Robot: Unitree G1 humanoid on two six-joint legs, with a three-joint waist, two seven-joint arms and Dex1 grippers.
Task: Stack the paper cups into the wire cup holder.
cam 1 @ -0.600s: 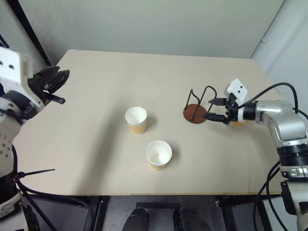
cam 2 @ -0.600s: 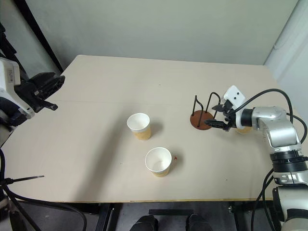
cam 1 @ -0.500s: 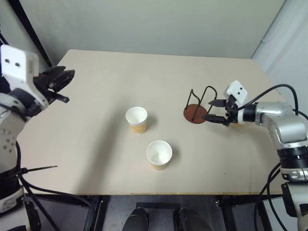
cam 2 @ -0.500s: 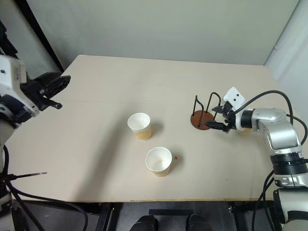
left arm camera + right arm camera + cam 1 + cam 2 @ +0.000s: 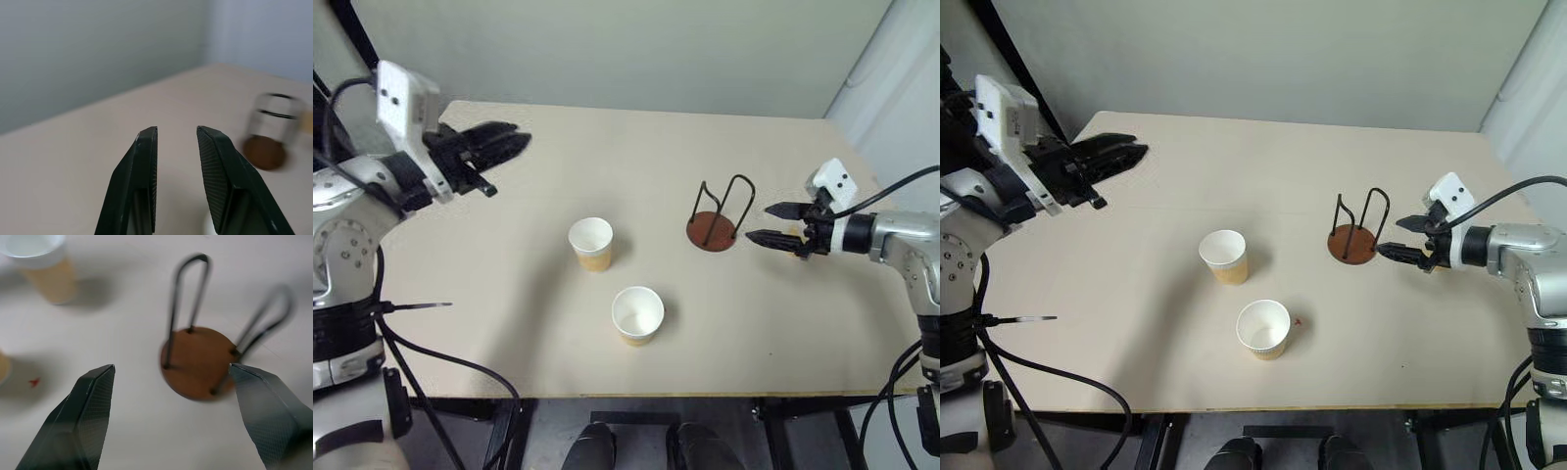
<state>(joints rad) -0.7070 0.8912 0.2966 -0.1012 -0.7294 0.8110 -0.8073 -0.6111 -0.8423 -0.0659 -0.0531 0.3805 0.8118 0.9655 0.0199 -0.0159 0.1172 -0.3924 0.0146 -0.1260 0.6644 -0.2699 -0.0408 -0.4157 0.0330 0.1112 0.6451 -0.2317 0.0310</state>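
A: Progress check. The holder point(image 5: 715, 227) carries no cups; its base is bare. Three cups stand loose on the table point(image 5: 509, 313), so by the look of it the stacking has not begun.

B: Going left to right. The left gripper point(image 5: 504, 149) hangs over the table's far left part, well apart from everything. Its black fingers point(image 5: 142, 176) have ribbed inner pads; they stand a narrow gap apart and grasp nothing.

A: Then the cups?

B: Far cup point(image 5: 590, 243) near the table's middle, near cup point(image 5: 637, 314) just right of it, closer to the front edge. Both upright, mouths up. Tapered paper, white inside and at the rim, yellow-orange sides. They look light and easy to crush.

A: The holder?

B: Right of centre. Flat round reddish-brown disc, thin black wire loops rising from it.

A: Right gripper point(image 5: 775, 223)?

B: Just right of the holder, pointing at it, not touching. Fingers spread wide, released. An orange shape peeks behind it; it is a third paper cup.
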